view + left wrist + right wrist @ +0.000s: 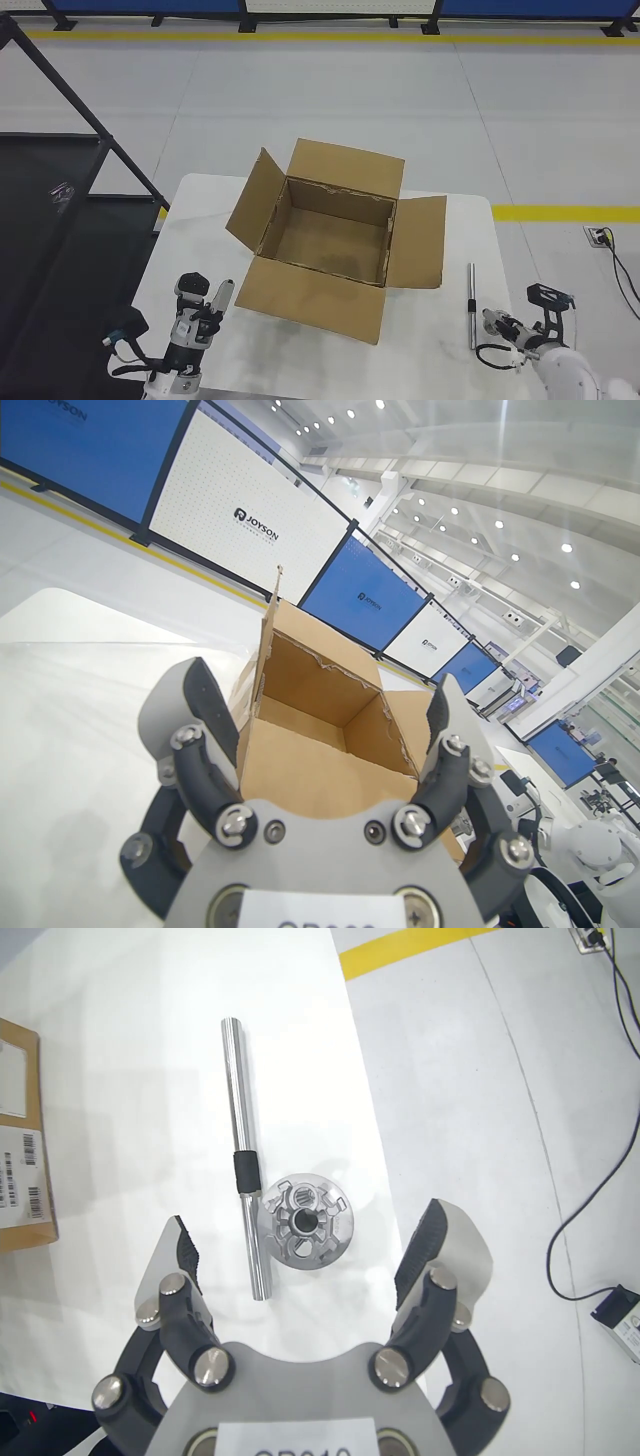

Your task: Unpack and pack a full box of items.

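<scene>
The left gripper [322, 700] and right gripper [306, 1223] look alike. Each has two pale grey fingers [155, 710] faced with black ribbed pads [417, 1248]. Curved black links [185, 1323] join them to a silver-grey plate [320, 845] studded with round silver screws [235, 822]. A white label [297, 1438] with black print sits at the plate's six o'clock edge. From above, a thin black cable [492, 353] loops beside the white right arm [565, 372].

White table [203, 228], open box [325, 242], steel rod [471, 303], disc [322, 1237]

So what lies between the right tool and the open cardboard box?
A silver metal rod with a black band lies there, on the white table; from rod to cardboard box flap the tabletop is bare. The right wrist and top views show it.
</scene>
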{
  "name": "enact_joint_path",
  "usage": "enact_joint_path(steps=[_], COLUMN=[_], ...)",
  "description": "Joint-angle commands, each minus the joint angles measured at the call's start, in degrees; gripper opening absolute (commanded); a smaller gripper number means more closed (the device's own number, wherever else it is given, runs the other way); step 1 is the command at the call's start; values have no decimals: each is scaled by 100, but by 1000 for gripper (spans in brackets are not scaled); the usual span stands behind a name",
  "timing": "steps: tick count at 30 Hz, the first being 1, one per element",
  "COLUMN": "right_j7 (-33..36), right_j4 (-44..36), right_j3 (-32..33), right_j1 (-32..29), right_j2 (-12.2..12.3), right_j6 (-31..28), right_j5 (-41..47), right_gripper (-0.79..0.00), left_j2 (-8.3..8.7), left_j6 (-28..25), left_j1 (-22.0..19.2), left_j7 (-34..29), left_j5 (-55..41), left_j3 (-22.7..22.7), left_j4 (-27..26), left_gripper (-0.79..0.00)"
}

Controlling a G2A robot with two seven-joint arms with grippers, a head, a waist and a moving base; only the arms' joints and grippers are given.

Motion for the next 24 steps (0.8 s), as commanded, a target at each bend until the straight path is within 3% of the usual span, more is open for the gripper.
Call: enact_joint_path(steps=[1, 5, 8, 11, 13, 14, 17, 19, 20, 24], right_j7=[116, 292, 365, 505, 585, 604, 510, 338, 239, -440], right_j4=[112, 257, 377, 501, 569, 590, 564, 415, 282, -649], right_j3=[-83, -163, -207, -292, -321, -332, -307, -240, -209, -72], right_j1=[113, 254, 359, 475, 545, 574, 609, 554, 506, 174], right_j2=[9, 27, 36, 43, 50, 54, 53, 47, 43, 0], right_j6=[16, 34, 164, 255, 304, 338, 411, 464, 496, 636], right_j5=[-71, -118, -202, -252, -294, -324, -215, -66, 3, 431], right_gripper=[0, -15, -148, -194, -394, -425, -625, -677, -785, -785], left_j2=[0, 0, 0, 0, 0, 0, 0, 0, 0, 0], left_j6=[0, 0, 0, 0, 0, 0, 0, 0, 0, 0], left_j1=[0, 0, 0, 0, 0, 0, 0, 0, 0, 0], left_j7=[0, 0, 0, 0, 0, 0, 0, 0, 0, 0], left_j5=[0, 0, 0, 0, 0, 0, 0, 0, 0, 0], left_j3=[0, 0, 0, 0, 0, 0, 0, 0, 0, 0], left_j4=[0, 0, 0, 0, 0, 0, 0, 0, 0, 0], left_gripper=[0, 0, 0, 0, 0, 0, 0, 0, 0, 0])
